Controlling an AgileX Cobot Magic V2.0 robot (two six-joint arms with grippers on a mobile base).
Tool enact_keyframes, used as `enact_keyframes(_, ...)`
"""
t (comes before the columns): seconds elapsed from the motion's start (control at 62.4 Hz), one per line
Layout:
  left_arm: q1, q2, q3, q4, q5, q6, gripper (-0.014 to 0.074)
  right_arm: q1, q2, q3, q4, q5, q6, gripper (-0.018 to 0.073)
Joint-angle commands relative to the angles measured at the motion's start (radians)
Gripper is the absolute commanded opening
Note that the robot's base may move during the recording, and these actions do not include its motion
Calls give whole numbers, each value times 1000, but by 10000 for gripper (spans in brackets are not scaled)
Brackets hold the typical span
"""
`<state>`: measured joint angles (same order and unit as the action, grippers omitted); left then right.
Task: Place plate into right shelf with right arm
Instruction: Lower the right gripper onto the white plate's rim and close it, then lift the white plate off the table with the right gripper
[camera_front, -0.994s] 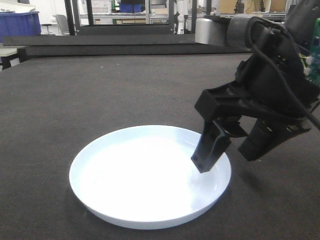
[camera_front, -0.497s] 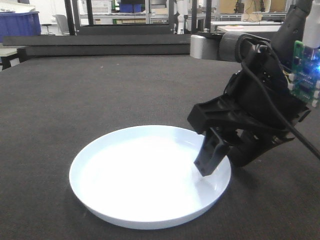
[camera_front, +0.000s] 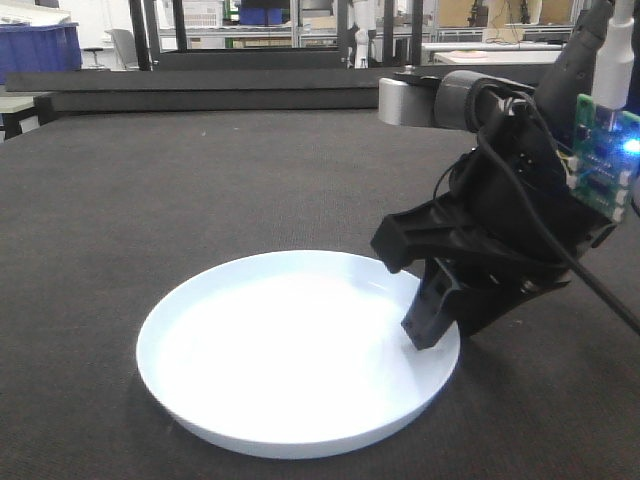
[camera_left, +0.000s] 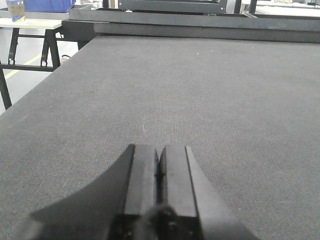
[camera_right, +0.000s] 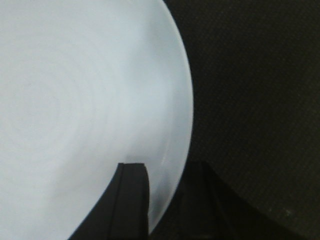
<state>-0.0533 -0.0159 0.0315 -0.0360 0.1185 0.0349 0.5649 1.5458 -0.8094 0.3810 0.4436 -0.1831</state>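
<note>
a: white plate (camera_front: 270, 350) lies flat on the dark felt tabletop (camera_front: 200, 170), low in the front view. where's the right gripper (camera_front: 452, 322)?
b: at the plate's edge on the robot's right. one finger (camera_right: 133, 200) is inside the dish, the other outside over the felt, with the rim between them.
a: clamped?
b: not that i can see. wrist view shows a strip of white between the inner finger and the rim edge, so jaws parted, straddling. plate not lifted.
a: approach axis?
b: plate is round, no long axis. the rim crosses the gap, so a squeeze should catch it. low glossy lip, so slip is my worry.
a: left gripper (camera_left: 159, 167)?
b: fingers pressed together, holding nothing, over bare felt. no plate in its view, so the right arm is nearer.
a: right shelf?
b: can't pick it out for sure in these views.
</note>
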Motion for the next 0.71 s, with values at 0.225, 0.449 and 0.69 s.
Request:
enact_keyframes(0.225, 1, -6, 10, -6, -86, -3, -47, 0, -14, -30, 17, -53, -9, 106)
enact_keyframes(0.449, 1, -6, 10, -6, -86, -3, -47, -25, -42, -30, 17, -41, 5, 57)
enact_keyframes(0.69, 1, -6, 10, -6, -86, -3, -47, -85, -249, -30, 17, -12, 61, 57)
